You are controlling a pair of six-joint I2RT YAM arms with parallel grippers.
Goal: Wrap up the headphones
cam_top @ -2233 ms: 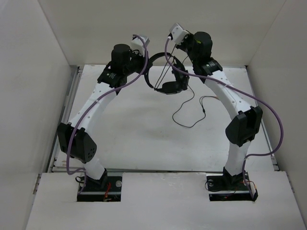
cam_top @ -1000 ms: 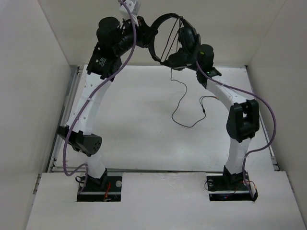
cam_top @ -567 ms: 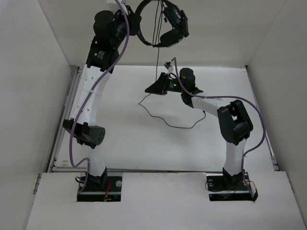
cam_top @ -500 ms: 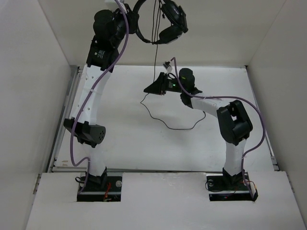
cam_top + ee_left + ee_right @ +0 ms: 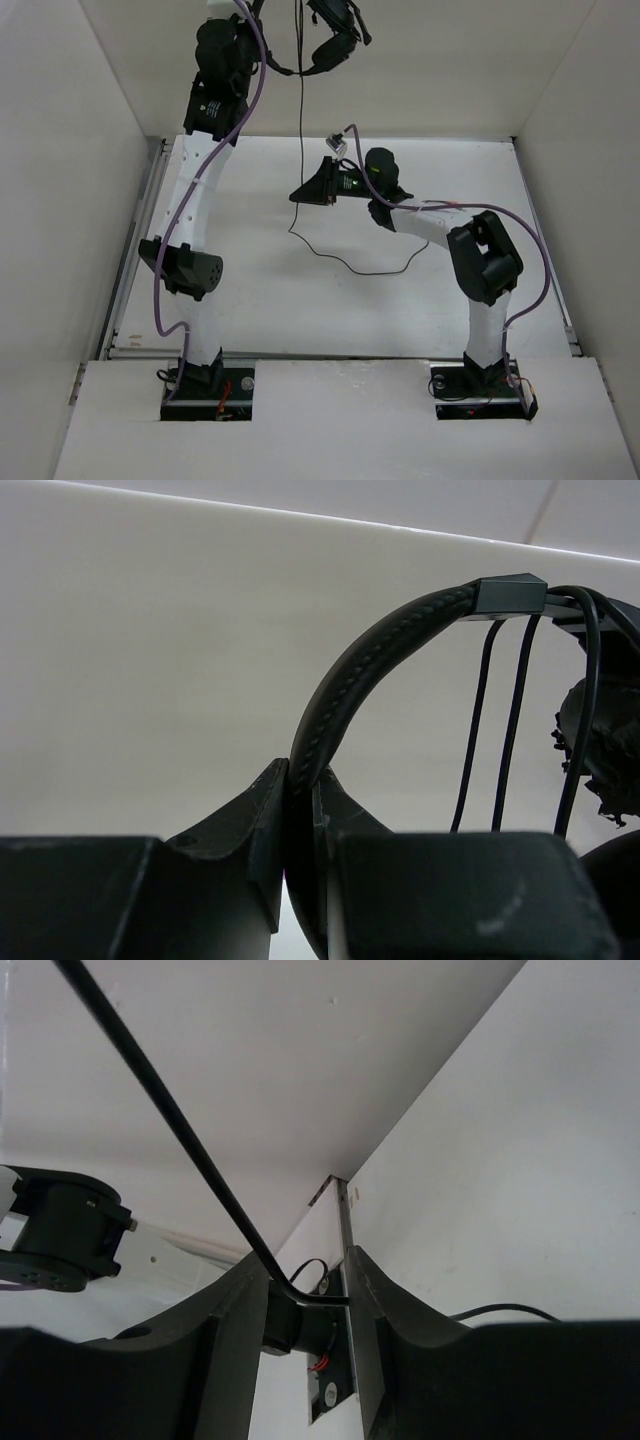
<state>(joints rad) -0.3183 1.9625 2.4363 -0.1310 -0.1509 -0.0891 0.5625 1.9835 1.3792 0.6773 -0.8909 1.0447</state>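
From above, the left arm stands almost fully stretched from its base at 7 o'clock, running toward 12 o'clock with its wrist at the top edge of the view. There the left end effector holds the headphones high off the worktop, at about 12 o'clock in the frame and partly cut off by the edge. Their thin cable hangs straight down toward 6 o'clock. The right arm rises from its base at 5 o'clock, folds sharply at the elbow and lays its forearm low toward 10 o'clock, so the right end effector meets the foot of the hanging cable. Beyond it, the slack curls over the worktop toward 4 o'clock. In the left wrist view, the left end effector is closed tight on the stitched headband, which arcs up toward 1 o'clock. Cable strands hang beside an earcup at 3 o'clock. In the right wrist view, the right end effector is partly open. The taut cable comes in from 11 o'clock, kinks against the left-hand finger and crosses the gap, with the jaws not pinched on it.
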